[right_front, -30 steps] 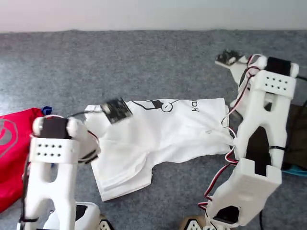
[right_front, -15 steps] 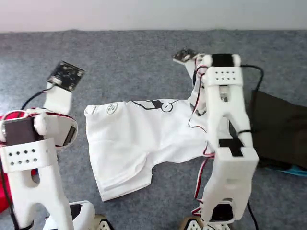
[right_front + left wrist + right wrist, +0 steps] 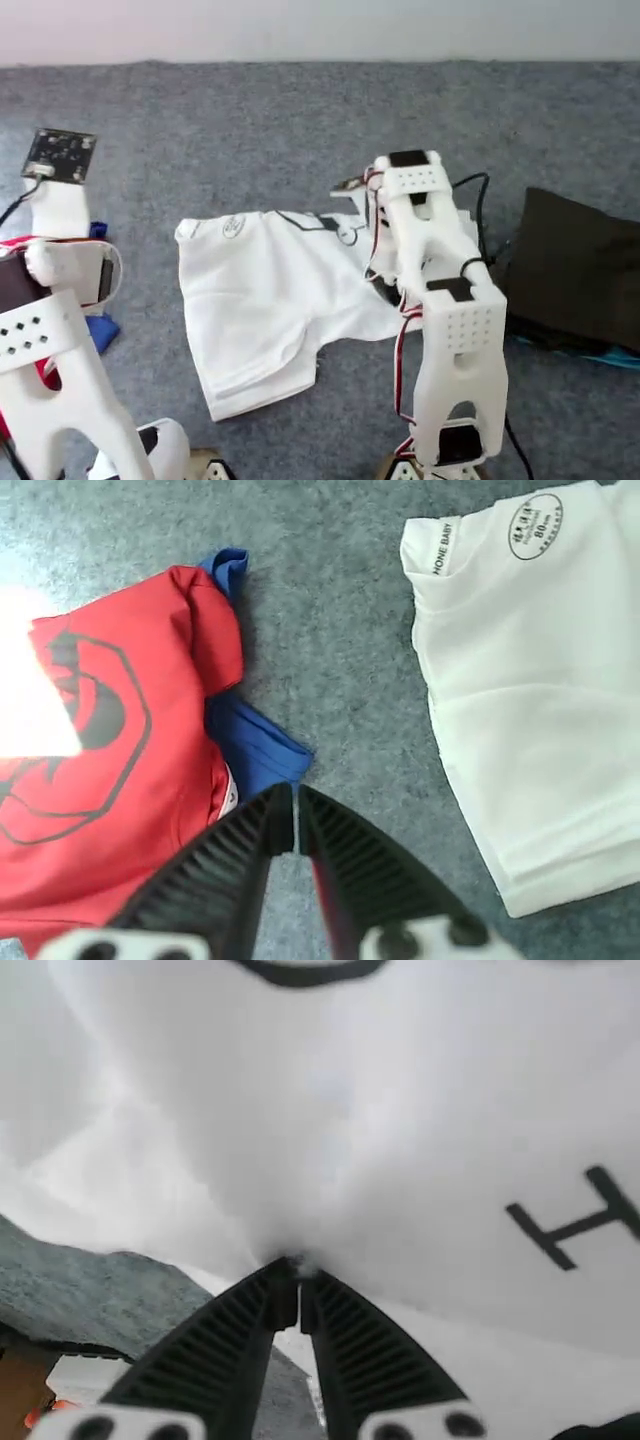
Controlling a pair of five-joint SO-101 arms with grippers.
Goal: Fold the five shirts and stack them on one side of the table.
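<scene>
- My left hand (image 3: 295, 795) is closed, its fingers pressed tip to tip with nothing between them.
- It hangs over bare grey bench (image 3: 200, 130), just beside the edge of the blue shirt (image 3: 255, 750). It doesn't touch the surface.
- My right hand (image 3: 297, 1265) is pinched tight on the white shirt (image 3: 270, 300). The cloth bunches up right at the fingertips and drapes away from them.
- From the high view I see the right arm (image 3: 440, 300) reaching over the right part of the white shirt, near its black print.
- The white shirt lies in the middle of the bench, partly folded, with a doubled edge along its near left side.
- The red shirt (image 3: 110, 740) sits at the left edge of the bench, on top of the blue shirt, which pokes out from under it.
- The dark shirt (image 3: 575, 265) lies at the right side, just beside the white shirt.
- The left arm (image 3: 60, 300) stands at the left, over the red shirt.
</scene>
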